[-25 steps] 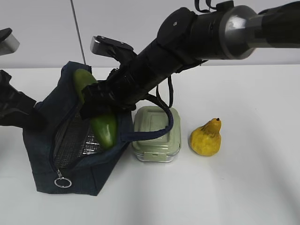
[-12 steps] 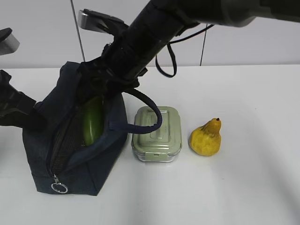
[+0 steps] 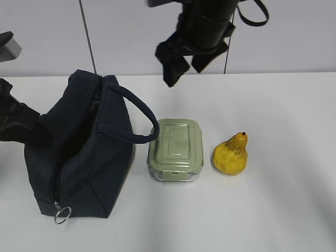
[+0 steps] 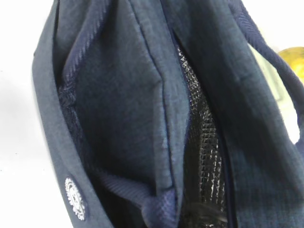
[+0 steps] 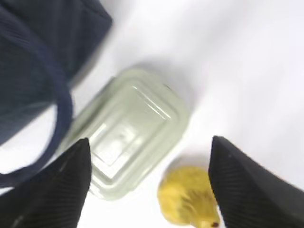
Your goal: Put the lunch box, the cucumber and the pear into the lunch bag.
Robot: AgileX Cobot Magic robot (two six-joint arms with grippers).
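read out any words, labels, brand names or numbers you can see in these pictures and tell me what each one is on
No readable text anywhere.
Round silver badge on the outside of the lunch bag: a pattern or emblem, too small and blurred to read.
Lunch box lid: embossed ridges only, no letters visible.
Pear: no sticker or mark.

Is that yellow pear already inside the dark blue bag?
No, the pear sits on the white table to the right of the lunch box, outside the lunch bag.
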